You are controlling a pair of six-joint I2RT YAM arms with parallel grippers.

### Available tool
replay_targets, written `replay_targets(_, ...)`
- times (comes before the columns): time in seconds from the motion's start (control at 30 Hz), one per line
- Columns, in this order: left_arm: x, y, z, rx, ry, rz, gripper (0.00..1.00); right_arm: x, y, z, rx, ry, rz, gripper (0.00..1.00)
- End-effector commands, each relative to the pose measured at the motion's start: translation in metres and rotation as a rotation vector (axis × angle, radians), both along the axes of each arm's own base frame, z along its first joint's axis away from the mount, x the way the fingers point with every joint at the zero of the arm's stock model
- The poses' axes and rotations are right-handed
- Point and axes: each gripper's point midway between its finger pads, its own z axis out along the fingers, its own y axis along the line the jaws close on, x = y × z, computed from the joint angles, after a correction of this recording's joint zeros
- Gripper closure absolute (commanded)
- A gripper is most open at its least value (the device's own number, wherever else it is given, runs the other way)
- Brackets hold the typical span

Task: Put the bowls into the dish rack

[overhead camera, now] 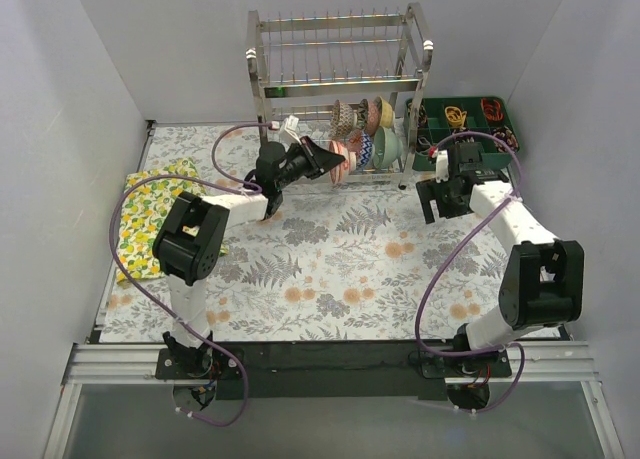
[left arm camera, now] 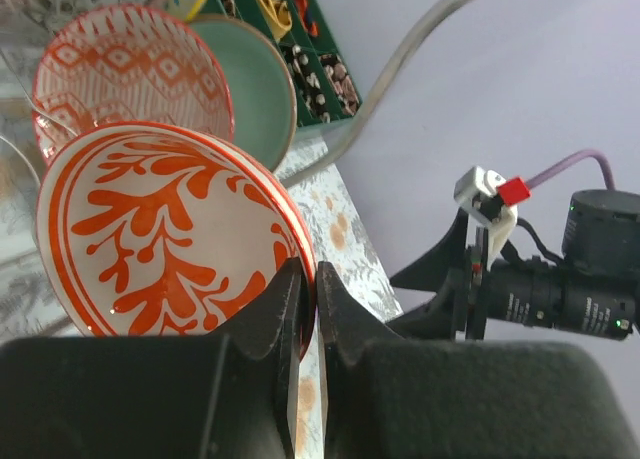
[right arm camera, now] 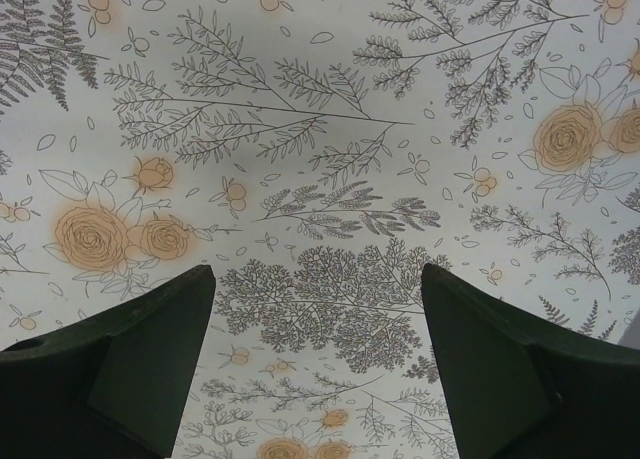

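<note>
The left tool (left arm camera: pixel 308 279) pinches the rim of the orange-red bowl (left arm camera: pixel 160 234) between its 2 fingers, and the bowl stands on edge. Just behind that bowl is the pink-red patterned bowl (left arm camera: pixel 130 69), with the pale green bowl (left arm camera: pixel 255 94) beside it. The green tray (left arm camera: pixel 320 49) lies farther beyond, above the floral bench (left arm camera: pixel 345 244).

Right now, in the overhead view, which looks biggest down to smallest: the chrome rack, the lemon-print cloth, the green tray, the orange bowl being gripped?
1. dish rack, clearly largest.
2. lemon-print cloth and green tray: about alike, the tray partly hidden, so unranked.
3. orange-red bowl, smallest.
</note>
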Motion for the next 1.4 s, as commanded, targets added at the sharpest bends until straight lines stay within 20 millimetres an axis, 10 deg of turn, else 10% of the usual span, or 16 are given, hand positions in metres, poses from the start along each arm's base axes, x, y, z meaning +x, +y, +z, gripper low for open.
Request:
replay_targets(0.0,0.026,0.01,0.047,-0.1,-0.105,0.053,1.0,0.015,0.016,0.013,-0.017,-0.052,0.053,0.08)
replay_targets(0.63,0.075,0.002,-0.001,-0.112,-0.063,-0.001,1.0,0.019,0.043,-0.003,-0.01,-0.015,0.118,0.08)
replay_targets(1.37,0.079,0.03,-0.027,-0.039,-0.013,0.08,0.99,0.018,0.057,-0.012,0.006,-0.013,0.143,0.07)
